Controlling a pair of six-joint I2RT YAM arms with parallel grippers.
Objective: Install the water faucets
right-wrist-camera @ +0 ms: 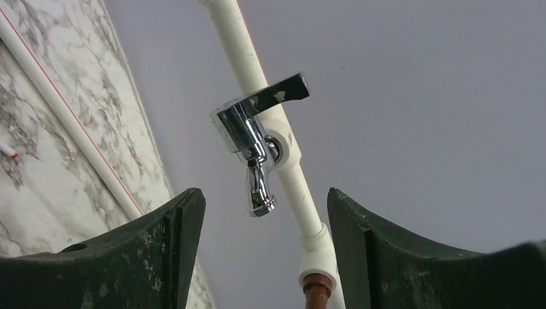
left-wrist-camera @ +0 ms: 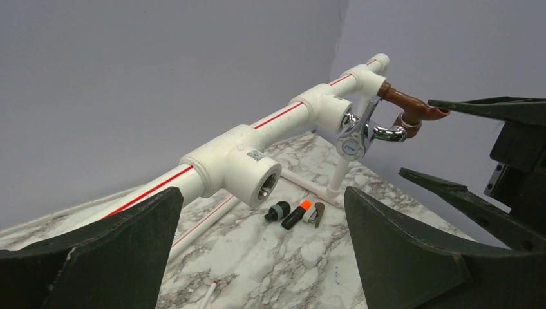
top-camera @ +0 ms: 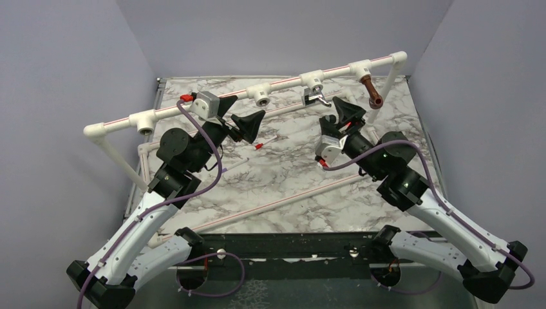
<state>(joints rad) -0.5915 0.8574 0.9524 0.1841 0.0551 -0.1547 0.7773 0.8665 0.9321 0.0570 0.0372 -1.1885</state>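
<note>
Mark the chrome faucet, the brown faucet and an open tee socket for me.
chrome faucet (right-wrist-camera: 248, 138), right wrist view, shiny valve body.
brown faucet (top-camera: 371, 89), top view, mid-body.
open tee socket (left-wrist-camera: 238, 170), left wrist view, white outer wall.

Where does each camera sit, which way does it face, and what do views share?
Top external: above, behind the arms, looking down on marble table and pipe rail; both arms show.
Left wrist: faces along the rail to chrome faucet and brown faucet; own fingers below, right gripper at right.
Right wrist: faces the chrome faucet closely; own fingers below.
Shared: all show the chrome faucet.
</note>
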